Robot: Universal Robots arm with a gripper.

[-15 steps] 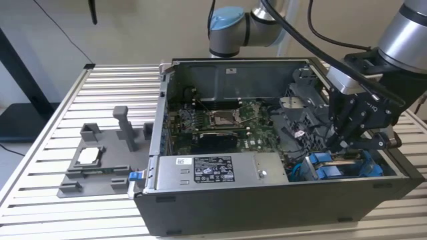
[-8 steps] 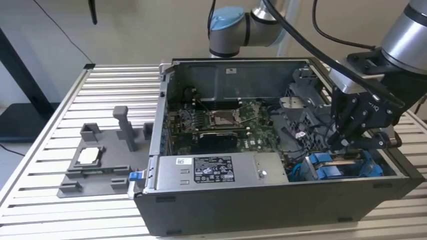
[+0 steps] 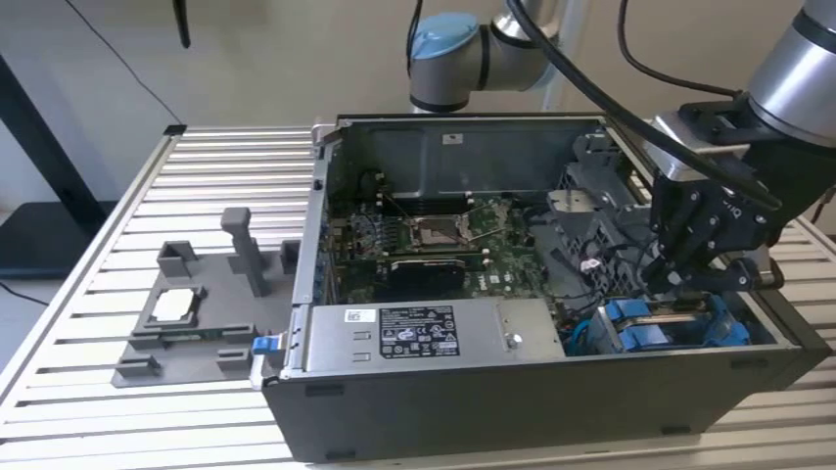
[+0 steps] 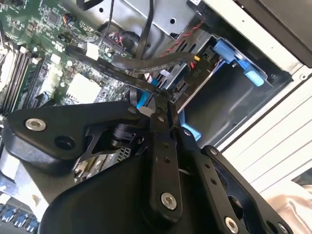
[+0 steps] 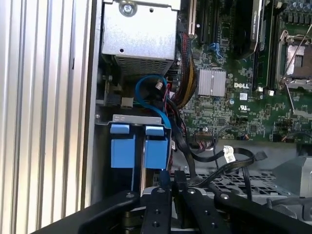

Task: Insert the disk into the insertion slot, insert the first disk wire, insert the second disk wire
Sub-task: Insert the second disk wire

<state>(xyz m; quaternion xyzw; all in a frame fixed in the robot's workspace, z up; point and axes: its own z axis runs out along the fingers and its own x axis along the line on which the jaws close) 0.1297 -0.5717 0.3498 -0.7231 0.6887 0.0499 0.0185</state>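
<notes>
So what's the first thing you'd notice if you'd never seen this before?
The big open computer case on the slatted table, with its green circuit board showing inside. Then the black gripper reaching down into the case at the exterior view's right, just above the bright blue disk carriers sitting in their metal bay.

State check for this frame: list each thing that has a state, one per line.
Computer case: side open, lying on the table.
Disk: seated in the drive cage, blue carrier showing.
Gripper: fingers closed on a thin black cable beside the disk.
Motherboard socket: uncovered.
Grey fixture: on the table at the exterior view's left, a small silver chip resting on it.
</notes>
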